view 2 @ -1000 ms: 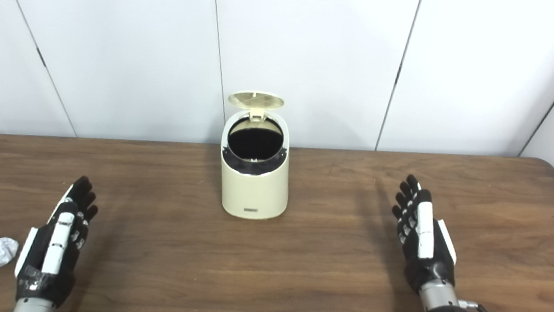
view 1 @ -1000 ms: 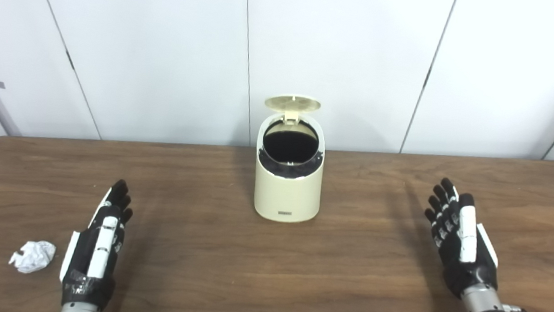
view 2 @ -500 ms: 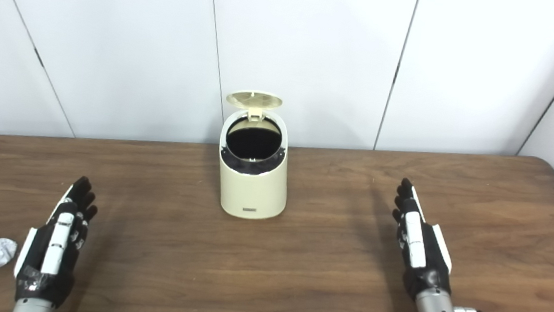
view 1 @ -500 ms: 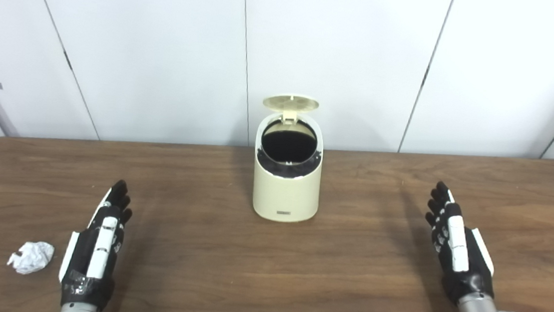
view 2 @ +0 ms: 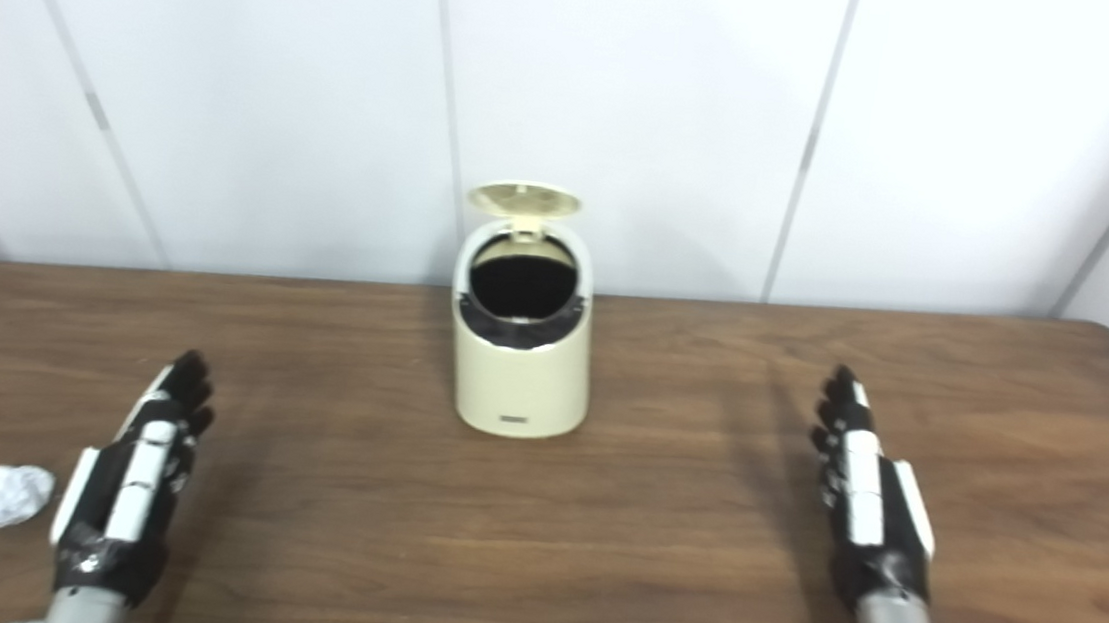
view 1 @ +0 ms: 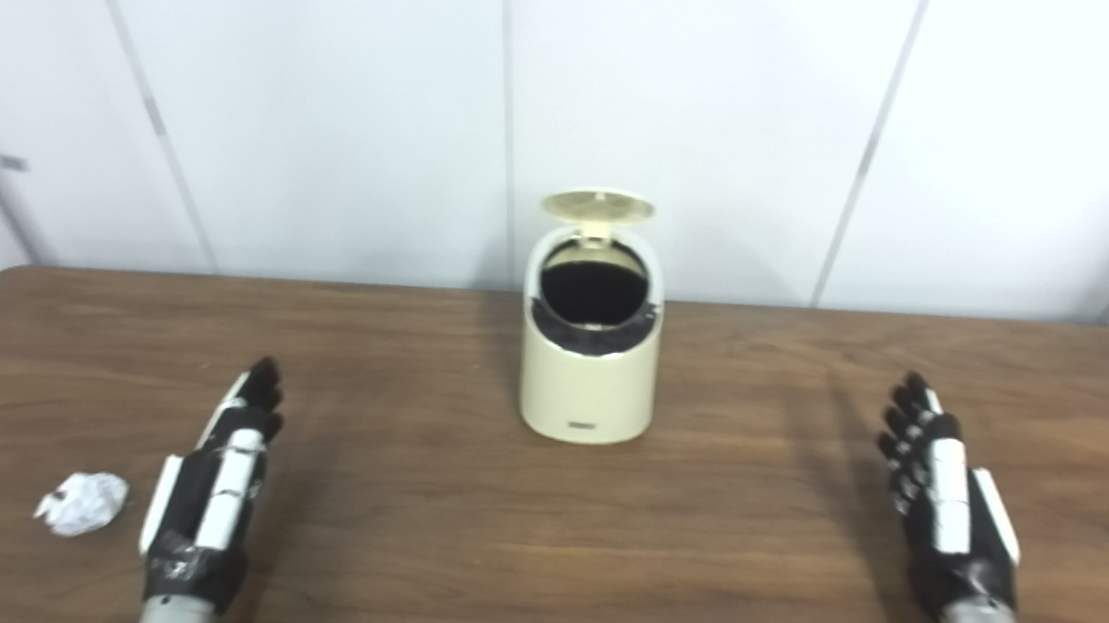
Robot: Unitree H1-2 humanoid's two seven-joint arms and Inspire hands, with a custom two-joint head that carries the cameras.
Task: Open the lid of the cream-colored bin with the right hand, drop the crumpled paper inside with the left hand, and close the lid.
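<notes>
Your crumpled paper (view 1: 82, 502) lies on the bench (view 1: 454, 544) just outside the left robot hand (view 1: 209, 497) (both views agree). The cream bin (view 1: 591, 355) stands upright, lid (view 1: 597, 205) raised, mouth facing you. Both hands, left and right robot hand (view 1: 944, 506), hold nothing, fingers straight.

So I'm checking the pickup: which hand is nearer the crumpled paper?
Left. The left hand rests open just right of the crumpled paper, not touching it. The right hand is far across the table, to the right of the bin.
</notes>
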